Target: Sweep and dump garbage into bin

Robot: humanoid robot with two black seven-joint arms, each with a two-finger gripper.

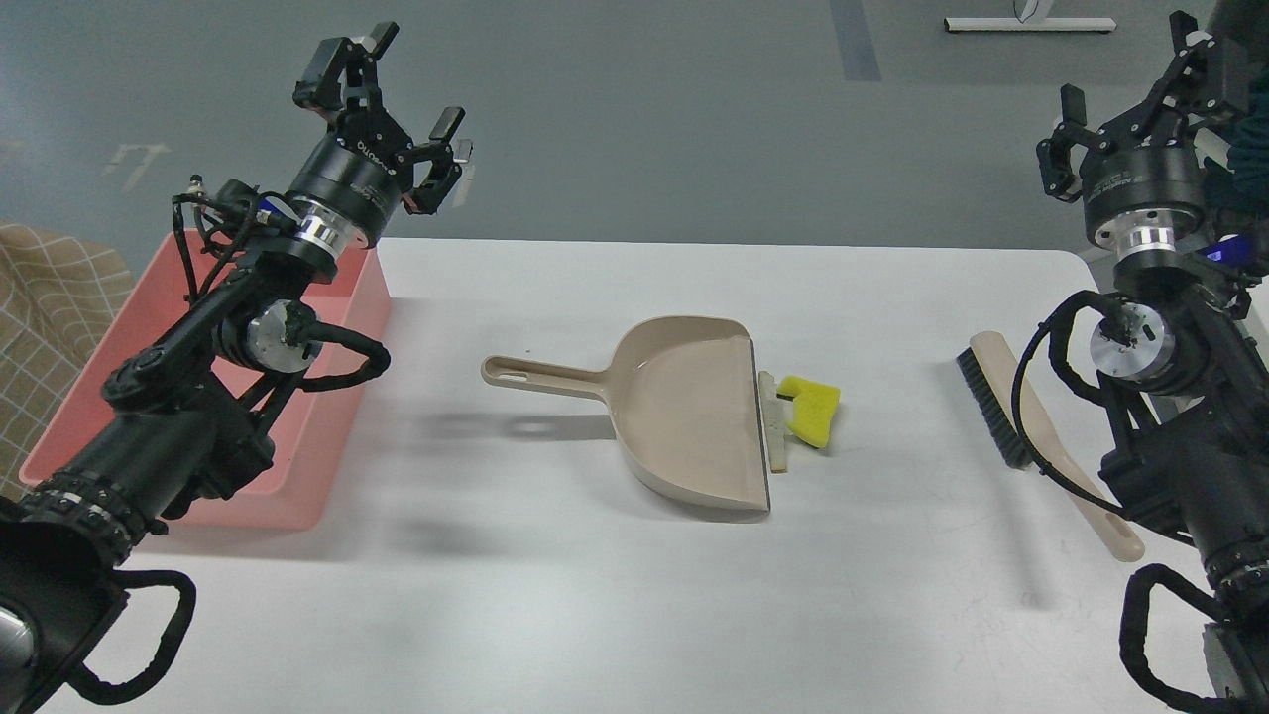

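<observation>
The garbage lies mid-table: a bright yellow notched chunk [813, 409] and a thin whitish wedge [773, 428], both right at the open lip of the beige dustpan [684, 416]. The dustpan's handle [535, 375] points left. The pink bin [94, 402] stands at the table's left edge, partly behind my left arm. My left gripper [411, 84] is open and empty, raised above the bin's far right corner. My right gripper [1130, 69] is open and empty, raised beyond the table's far right edge.
A hand brush [999, 416] with black bristles and a beige handle [1076, 476] lies at the right, partly under my right arm. A tan checked cloth [40, 317] is beside the bin at the left. The white table [595, 595] spans the view.
</observation>
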